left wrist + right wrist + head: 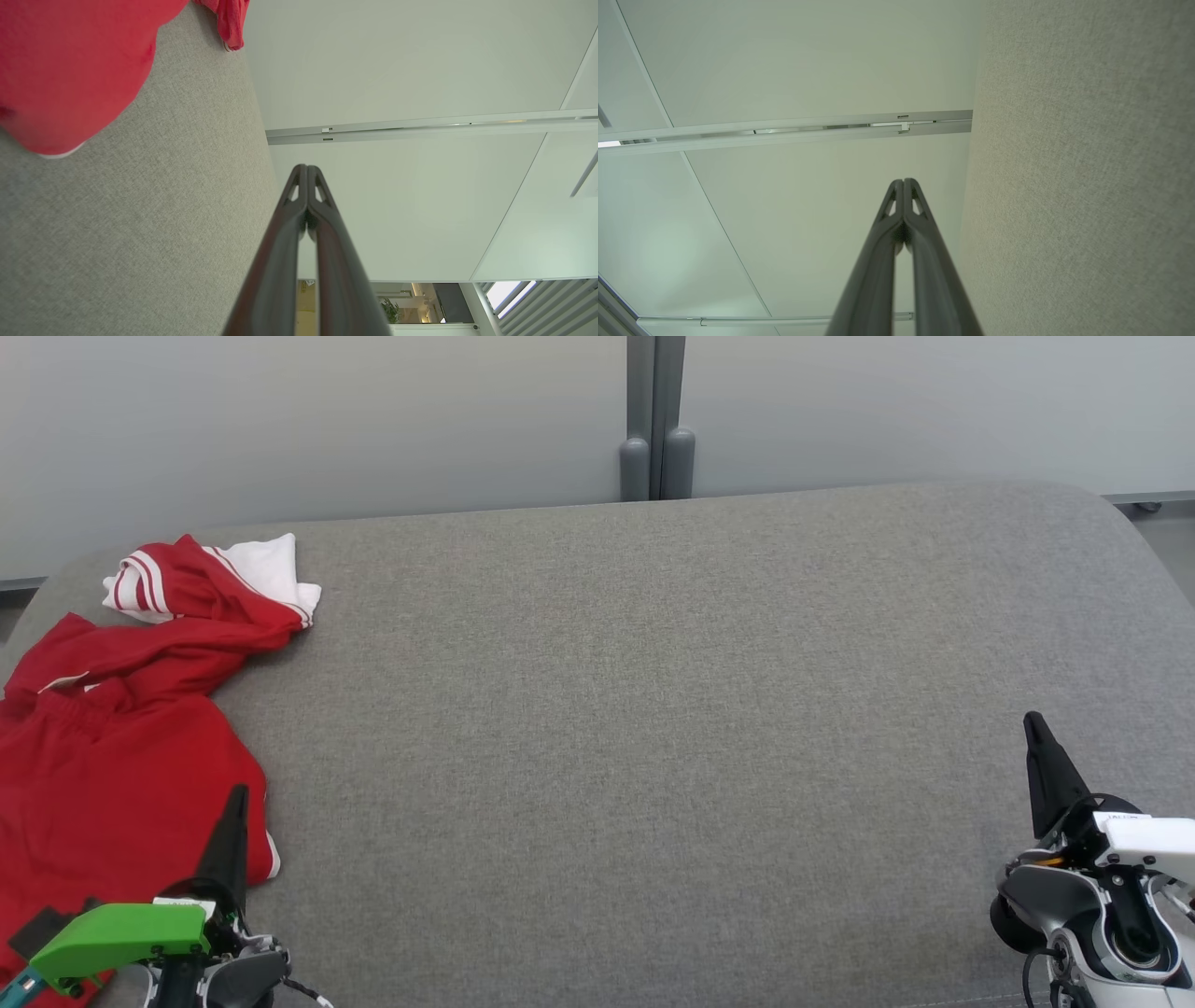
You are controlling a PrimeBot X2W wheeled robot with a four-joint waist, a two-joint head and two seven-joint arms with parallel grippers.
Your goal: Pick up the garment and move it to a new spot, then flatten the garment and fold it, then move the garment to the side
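One crumpled red garment (112,775), white striped trim, at left edge of surface (653,709); both arms' jaws pressed together.

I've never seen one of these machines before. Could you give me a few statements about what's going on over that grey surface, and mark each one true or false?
1. The red and white garment lies at the robot's left end of the grey surface. True.
2. The left gripper holds the garment. False: its fingers are shut on nothing, beside the garment.
3. The right gripper is wide open. False: its fingers are pressed together.
4. The garment is crumpled, not folded. True.
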